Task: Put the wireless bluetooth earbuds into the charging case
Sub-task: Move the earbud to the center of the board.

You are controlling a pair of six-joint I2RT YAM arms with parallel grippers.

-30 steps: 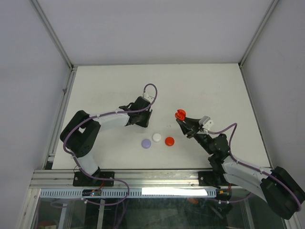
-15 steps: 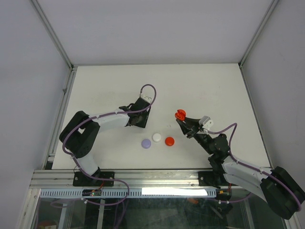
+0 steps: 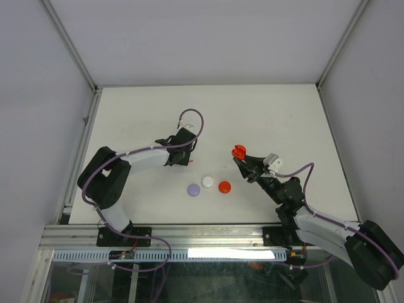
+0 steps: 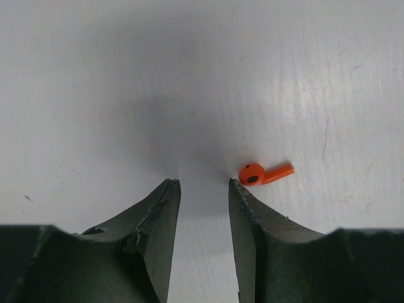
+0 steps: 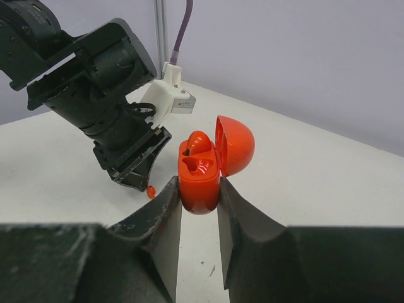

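A small red earbud [image 4: 262, 173] lies flat on the white table, just beyond the right fingertip of my left gripper [image 4: 202, 183]. That gripper is open, with nothing between its fingers. My right gripper [image 5: 197, 188] is shut on the red charging case [image 5: 201, 180] and holds it upright above the table. The case's lid [image 5: 235, 146] is flipped open, and one red earbud [image 5: 197, 142] sits in a socket. From the right wrist view, the left gripper [image 5: 136, 170] hovers over the loose earbud [image 5: 151, 192]. From above, the case [image 3: 238, 151] is right of the left gripper [image 3: 183, 158].
Three round pucks lie near the table's front: purple [image 3: 194, 189], white [image 3: 207, 182] and red [image 3: 225, 187]. They sit between the two arms. A metal frame rail [image 3: 82, 126] bounds the table on the left.
My left gripper has opened and drawn back to the left and away from the pucks. The right arm and the case have not moved.
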